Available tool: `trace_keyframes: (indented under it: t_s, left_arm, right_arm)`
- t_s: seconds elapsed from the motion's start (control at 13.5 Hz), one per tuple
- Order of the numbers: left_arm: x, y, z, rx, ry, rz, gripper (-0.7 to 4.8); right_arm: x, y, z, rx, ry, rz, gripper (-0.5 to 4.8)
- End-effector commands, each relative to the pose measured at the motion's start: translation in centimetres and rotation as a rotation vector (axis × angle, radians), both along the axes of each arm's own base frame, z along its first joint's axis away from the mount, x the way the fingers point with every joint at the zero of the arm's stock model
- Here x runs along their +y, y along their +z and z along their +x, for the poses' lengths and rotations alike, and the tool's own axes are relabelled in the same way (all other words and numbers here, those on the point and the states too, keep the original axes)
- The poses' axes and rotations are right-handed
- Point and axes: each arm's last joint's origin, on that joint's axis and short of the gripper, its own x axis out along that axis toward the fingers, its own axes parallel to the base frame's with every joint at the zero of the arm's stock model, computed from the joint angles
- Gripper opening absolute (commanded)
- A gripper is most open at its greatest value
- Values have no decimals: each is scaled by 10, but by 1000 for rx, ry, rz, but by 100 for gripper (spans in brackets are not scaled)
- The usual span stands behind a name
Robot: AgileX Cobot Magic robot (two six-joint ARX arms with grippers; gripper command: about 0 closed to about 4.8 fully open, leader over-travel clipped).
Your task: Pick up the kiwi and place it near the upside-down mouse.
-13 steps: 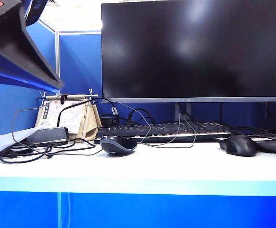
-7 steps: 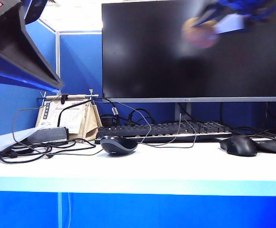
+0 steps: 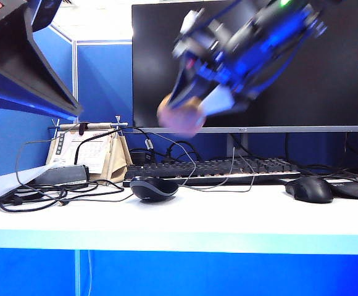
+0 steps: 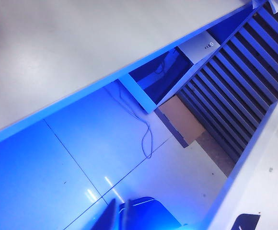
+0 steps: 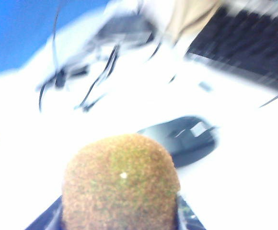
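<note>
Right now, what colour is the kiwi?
Fuzzy brown-tan with a greenish tinge; the kiwi shows best in the right wrist view.

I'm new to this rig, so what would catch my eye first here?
The right gripper, shut on the kiwi, hangs blurred in front of the black monitor, above the upside-down mouse on the white desk. The left gripper is at the top-left edge of the exterior view.

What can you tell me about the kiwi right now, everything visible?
The kiwi is an oval fruit with fuzzy brown-tan skin, a faint greenish tinge and one small pale speck. The right end effector holds it, dark fingers flanking its sides. It hangs in the air in front of the monitor, above the upside-down mouse and touching nothing else. Motion blur hides finer detail.
</note>
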Motion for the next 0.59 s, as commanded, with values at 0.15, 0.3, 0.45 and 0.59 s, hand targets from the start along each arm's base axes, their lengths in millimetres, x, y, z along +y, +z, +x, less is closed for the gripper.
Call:
trace_keyframes:
  t_s: [0.15,0.3,0.45,0.59]
  left_arm:
    - [-1,3,0,-12,-8,-10,30]
    - [-1,3,0,-11,-8,-10,30]
    - [-1,3,0,-12,-8,-10,30]
    - [-1,3,0,-12,-7,-10,30]
  right_arm:
    - [30,-45,-8,19,44,-43,260]
    - [36,-68,-5,94,44,-63,260]
    - [39,-79,-1,100,41,-70,260]
    - [42,-86,3,83,41,-58,260]
